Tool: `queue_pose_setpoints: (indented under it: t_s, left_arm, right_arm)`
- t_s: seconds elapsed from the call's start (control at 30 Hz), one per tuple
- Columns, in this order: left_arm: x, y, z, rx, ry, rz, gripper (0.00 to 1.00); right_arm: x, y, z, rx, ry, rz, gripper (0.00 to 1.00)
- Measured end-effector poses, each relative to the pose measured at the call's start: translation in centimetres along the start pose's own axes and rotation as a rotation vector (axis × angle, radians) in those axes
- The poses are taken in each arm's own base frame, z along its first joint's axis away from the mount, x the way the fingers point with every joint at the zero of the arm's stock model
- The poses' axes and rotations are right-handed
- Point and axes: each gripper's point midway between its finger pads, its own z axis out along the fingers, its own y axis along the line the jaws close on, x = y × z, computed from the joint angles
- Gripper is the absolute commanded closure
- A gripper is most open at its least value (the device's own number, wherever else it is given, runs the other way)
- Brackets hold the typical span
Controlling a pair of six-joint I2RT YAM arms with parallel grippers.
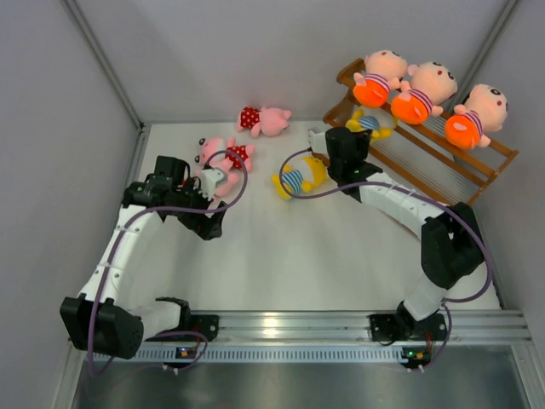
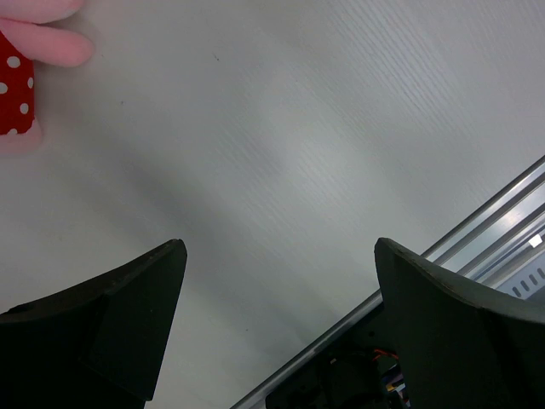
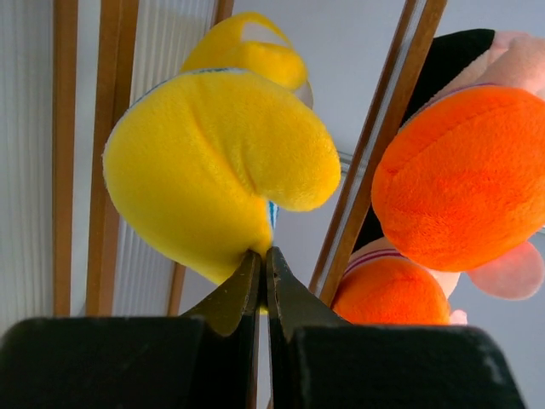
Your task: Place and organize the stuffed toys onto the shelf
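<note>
**Right arm.** The right gripper (image 3: 262, 256) was extended to the shelf (image 1: 426, 159) at the far right of the table (image 1: 281, 264). Its jaws were fully closed, tip against tip. The tips touched the lower edge of a yellow doll (image 3: 213, 162) lying on the string slats between two wooden rails. Whether any plush was pinched between the tips could not be determined.

**Left arm.** The left gripper (image 2: 279, 247) hung over bare table surface at the left side. Its jaws stood at full spread with nothing between them. In the left wrist view, a pink limb and a red polka-dot garment showed at the upper left corner, apart from both fingers.

**Shelf.** The top tier carried three dolls in a row:
- left peach-headed doll (image 1: 381, 75)
- middle peach-headed doll (image 1: 423, 92)
- right peach-headed doll (image 1: 475, 115)

The yellow doll lay on a lower tier, at the left end of the shelf, below the left peach-headed doll.

**Table.** Four dolls lay flat on the table:
- The second yellow doll (image 1: 298, 177), with blue-white stripes, was just left of the right arm's wrist.
- The far pink doll (image 1: 262, 119) was near the back wall.
- The two near pink dolls were just beside the left arm's wrist.
</note>
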Motion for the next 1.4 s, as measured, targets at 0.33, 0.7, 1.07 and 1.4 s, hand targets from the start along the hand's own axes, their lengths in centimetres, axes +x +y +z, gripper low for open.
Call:
queue_pose_setpoints:
  t_s: [0.33, 0.7, 1.07, 1.4]
  left_arm:
    - [0.0, 0.1, 0.1, 0.002, 0.005, 0.002, 0.02]
    - [0.0, 0.1, 0.1, 0.003, 0.005, 0.005, 0.02]
    - [0.1, 0.1, 0.1, 0.002, 0.005, 0.005, 0.02]
    - [1.4, 3.7, 1.0, -0.083, 0.032, -0.138, 0.02]
  right_arm:
    - [-0.4, 1.1, 0.5, -0.018, 0.0, 0.001, 0.59]
    - [-2.0, 2.0, -0.6, -0.045, -0.036, 0.014, 0.3]
    - [-3.4, 1.9, -1.9, -0.072, -0.07, 0.055, 0.16]
    - [-14.5, 2.1, -11.7, -0.472, -0.568, 0.76, 0.13]
